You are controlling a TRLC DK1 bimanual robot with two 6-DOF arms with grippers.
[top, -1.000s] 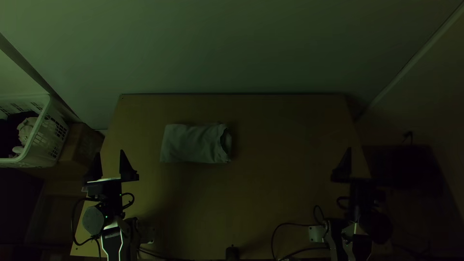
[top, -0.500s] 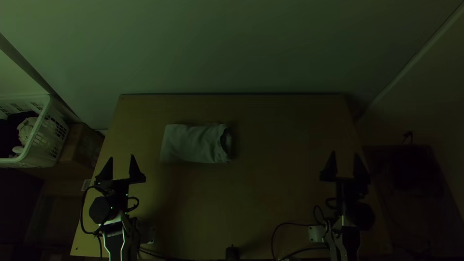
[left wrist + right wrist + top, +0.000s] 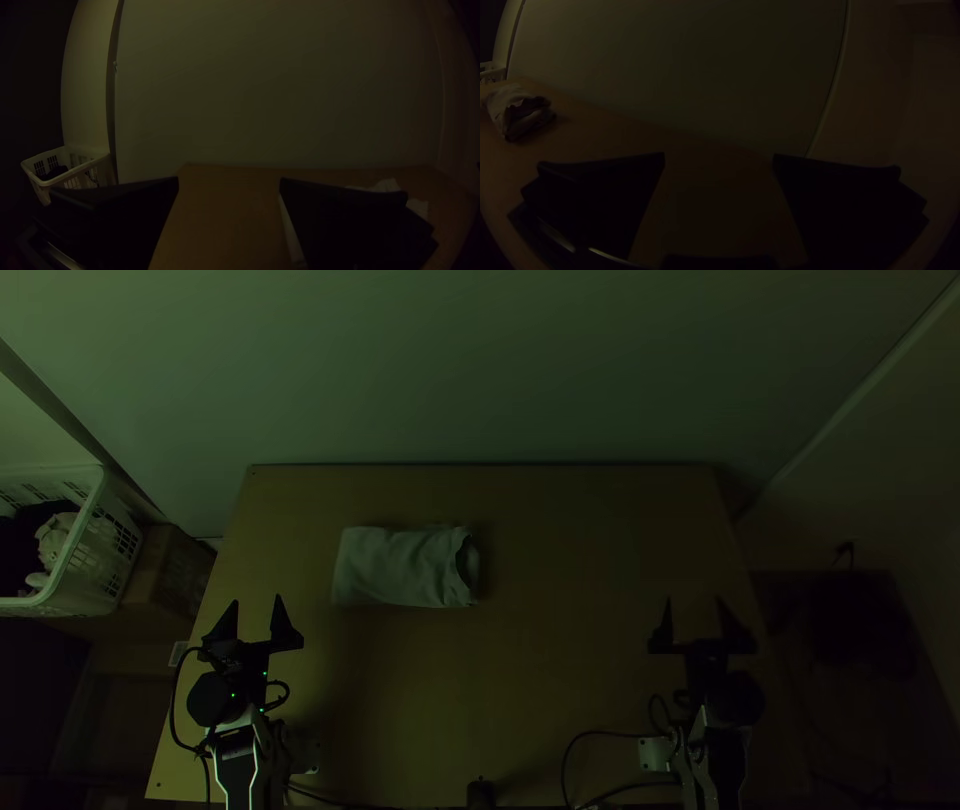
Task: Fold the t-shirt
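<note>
Dim room; light wooden desk with a pale wall beyond its far edge. At the near edge, about midway between the arms, a small dark object, too dark to identify. Thin black cable loops over the near right part, beside the right arm's base; a light plate sits at that base.

Left gripper: over the near left part of the desk, pointing to the far side, fingers wide apart. Left wrist view agrees, with bare wood visible through the gap. Right gripper: near right, also aimed at the far side, fingers wide, well apart from the cloth.

T-shirt: left of the middle, in the far half of the desk, past the left gripper's fingertips and to the right of them. Lies as a compact folded rectangle, long sides running left to right, surface lightly rumpled. Right end gapes a little, layers showing round a dark hollow.

Off the desk's left side, a brown box; beside it, farther left, a white slatted basket holding dark and pale cloth.
</note>
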